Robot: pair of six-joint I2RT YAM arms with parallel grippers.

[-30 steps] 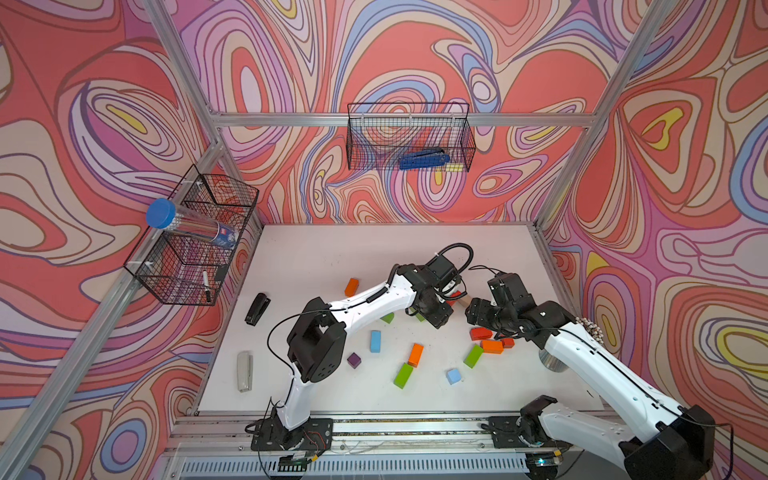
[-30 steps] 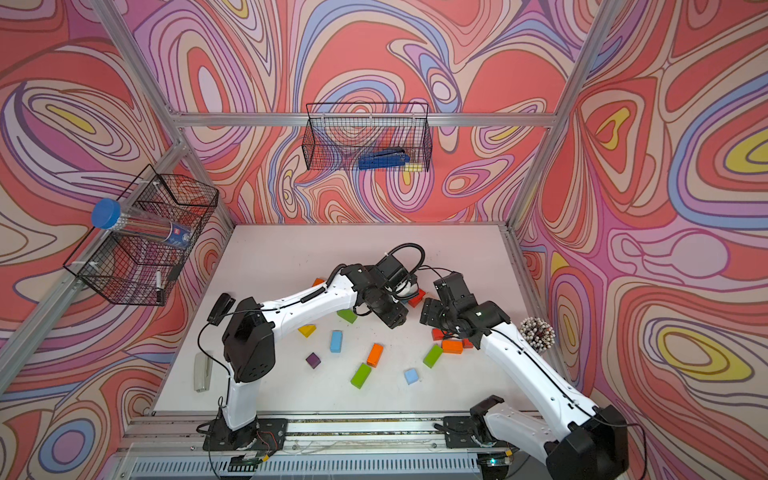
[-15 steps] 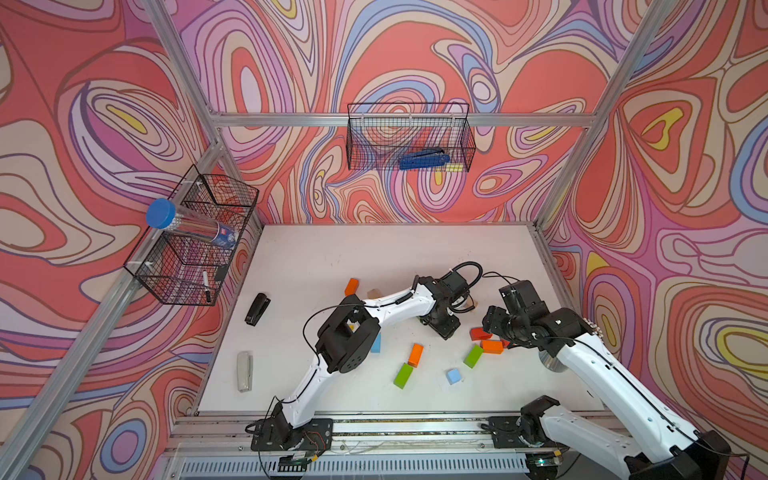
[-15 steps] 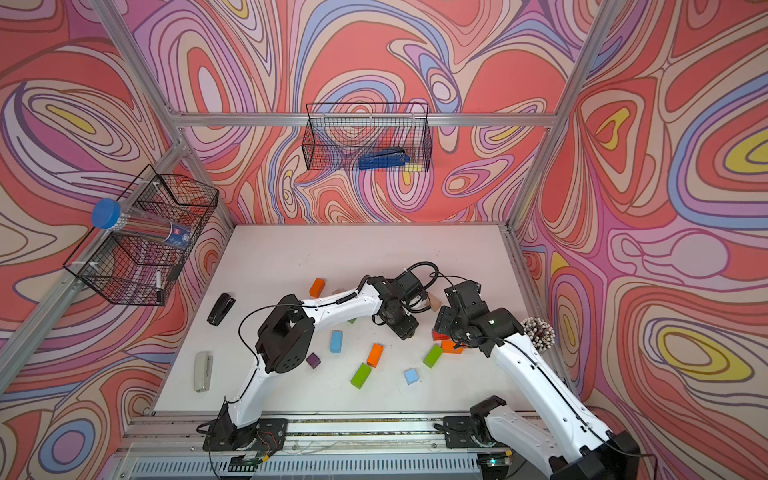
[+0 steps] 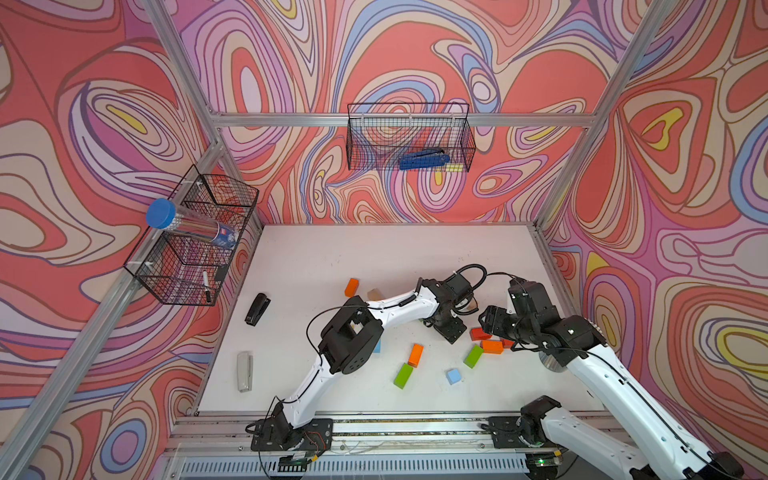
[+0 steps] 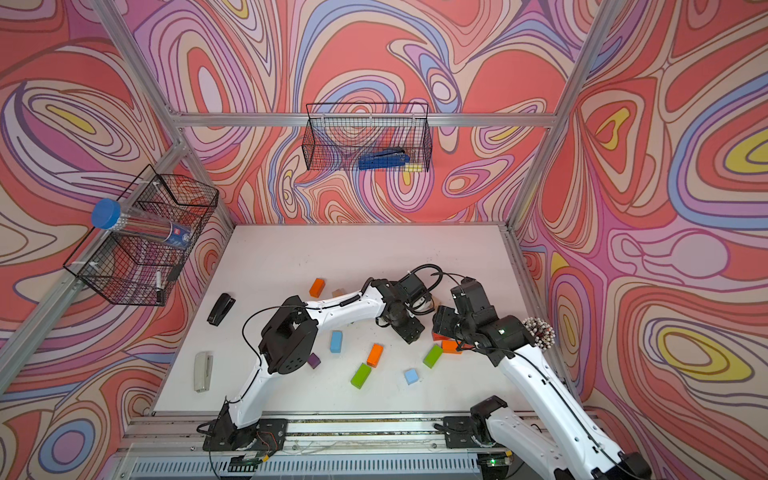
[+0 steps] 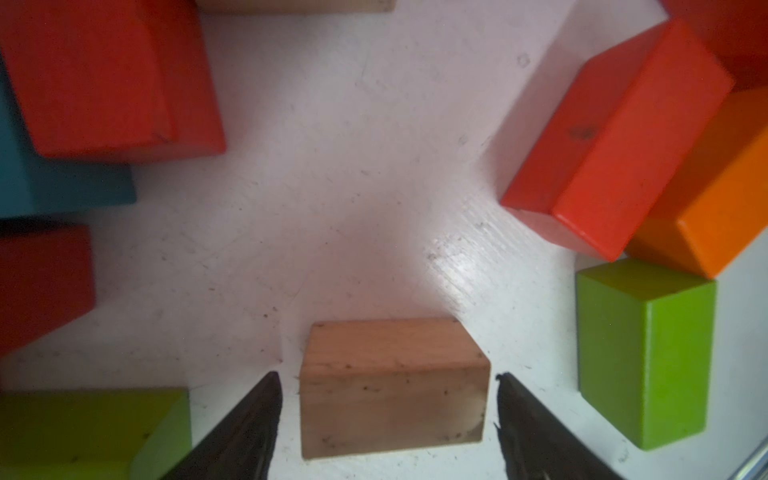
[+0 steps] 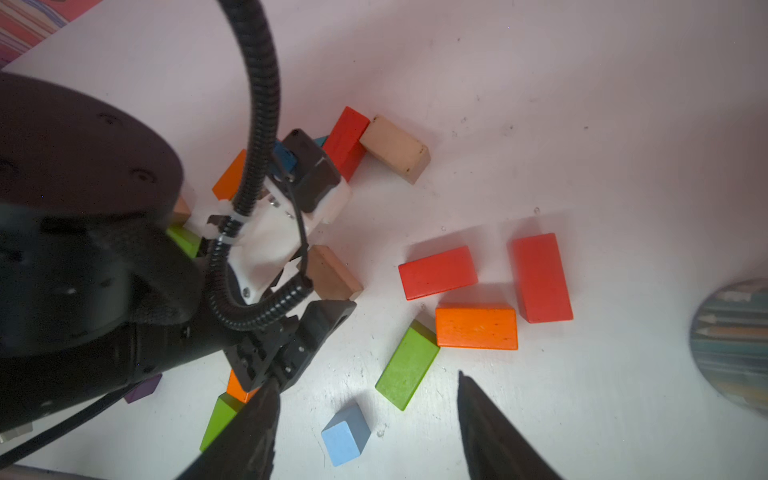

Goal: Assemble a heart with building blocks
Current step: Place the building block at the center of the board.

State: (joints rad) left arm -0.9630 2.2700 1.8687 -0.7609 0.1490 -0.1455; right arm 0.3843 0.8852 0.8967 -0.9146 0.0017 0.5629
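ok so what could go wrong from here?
1. Left gripper has its jaws open astride the plain wood block, with gaps on each side. Lifting off at a slant could knock it askew.
2. Right gripper hangs open close beside the left one, so they could collide.
3. Green brick, orange brick and a red brick lie touching or nearly so. Grabbing one may shift the others.

No word, number or brand can be read anywhere. The clear tube [image 5: 195, 227] with the blue cap, resting across the wire basket [image 5: 174, 286] on the left wall, carries a blue label with a round mark, too small to make out.
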